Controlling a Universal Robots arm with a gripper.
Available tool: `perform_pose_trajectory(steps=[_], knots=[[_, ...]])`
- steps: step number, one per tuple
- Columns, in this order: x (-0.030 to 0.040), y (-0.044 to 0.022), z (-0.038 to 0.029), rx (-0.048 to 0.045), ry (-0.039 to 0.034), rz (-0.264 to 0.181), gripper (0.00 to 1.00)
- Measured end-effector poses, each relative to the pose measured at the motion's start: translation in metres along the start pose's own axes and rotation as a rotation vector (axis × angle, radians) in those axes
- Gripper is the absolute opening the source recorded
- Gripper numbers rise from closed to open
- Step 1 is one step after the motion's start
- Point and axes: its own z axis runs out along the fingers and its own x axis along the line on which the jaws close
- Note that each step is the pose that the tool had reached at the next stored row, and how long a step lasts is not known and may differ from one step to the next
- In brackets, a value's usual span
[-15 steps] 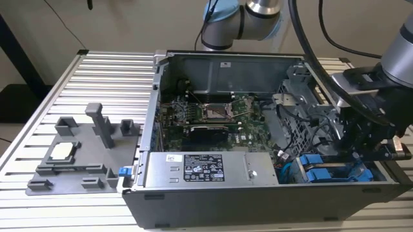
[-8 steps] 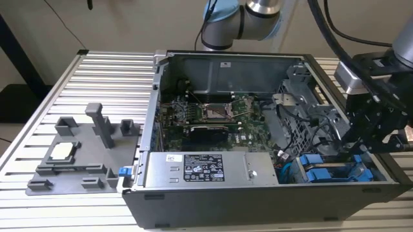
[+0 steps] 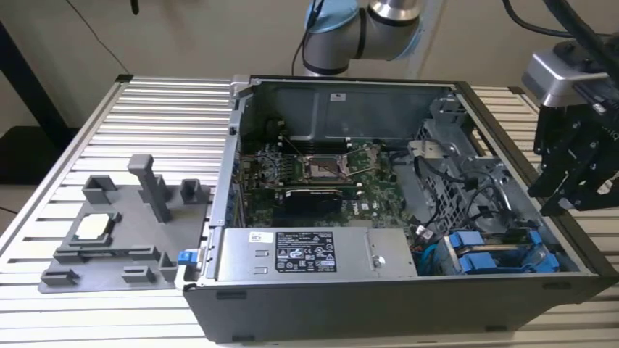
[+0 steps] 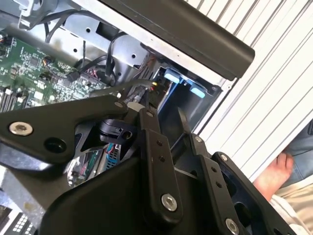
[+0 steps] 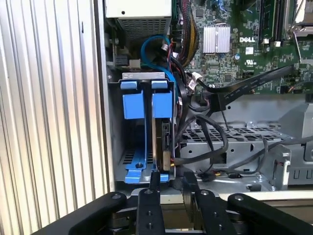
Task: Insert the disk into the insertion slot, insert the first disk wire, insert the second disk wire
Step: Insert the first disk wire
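I am hanging over the edge of the open dark grey computer case, which is lying on the slatted aluminium table, beside the corner farthest from the green motherboard. The insertion slot, a grey sheet-metal drive cage, is showing two blue frames side by side. The disk, a dark-edged drive in the blue plastic frame nearer the motherboard, is sitting down inside it, so I am judging step one as done. Black cables are looping just beside the disk's edge; I cannot tell whether either is seated, so I am counting both wire steps as unconfirmed. My gripper is hovering just outside the cage, fingers parted by a narrow gap and carrying nothing.
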Motion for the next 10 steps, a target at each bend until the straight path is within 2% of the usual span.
perform_pose_trajectory(steps=[2,7,10], knots=[[-0.0001,-0.0005,-0.0046,0.0000,0.0006,0.000,0.33],[-0.0006,-0.0005,-0.0050,0.0000,0.0008,0.000,0.33],[-0.0081,-0.0003,-0.0047,-0.0001,0.0007,0.000,0.33]])
